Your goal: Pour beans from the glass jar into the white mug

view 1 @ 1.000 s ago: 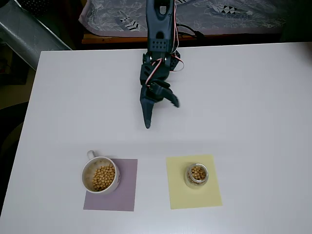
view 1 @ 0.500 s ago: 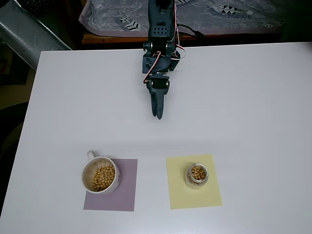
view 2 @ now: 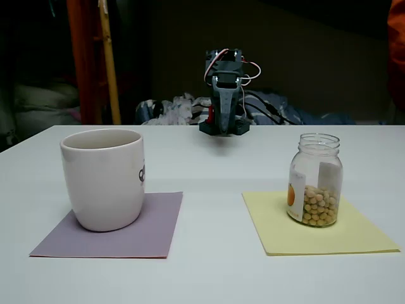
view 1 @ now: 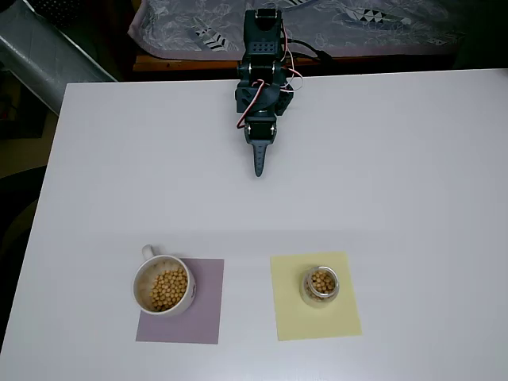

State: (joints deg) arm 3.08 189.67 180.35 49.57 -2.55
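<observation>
The white mug (view 1: 163, 286) (view 2: 103, 178) stands on a purple mat at the front left and holds a heap of tan beans (view 1: 169, 289). The glass jar (view 1: 321, 285) (view 2: 315, 180) stands upright on a yellow mat at the front right, with beans (view 2: 316, 205) filling its lower part. My gripper (view 1: 259, 168) (view 2: 226, 123) is far back over the table's middle, pulled in toward the arm's base, shut and holding nothing. It points toward the front, well apart from both vessels.
The purple mat (view 1: 205, 319) and the yellow mat (view 1: 286, 309) lie side by side near the front edge of the white table (view 1: 397, 175). A patterned cloth (view 1: 357, 24) lies behind the table. A grey tube (view 1: 40, 55) sits at the back left.
The gripper has shut and drawn back toward the arm's base, its tip staying near the middle from side to side. Mug and jar have not moved.
</observation>
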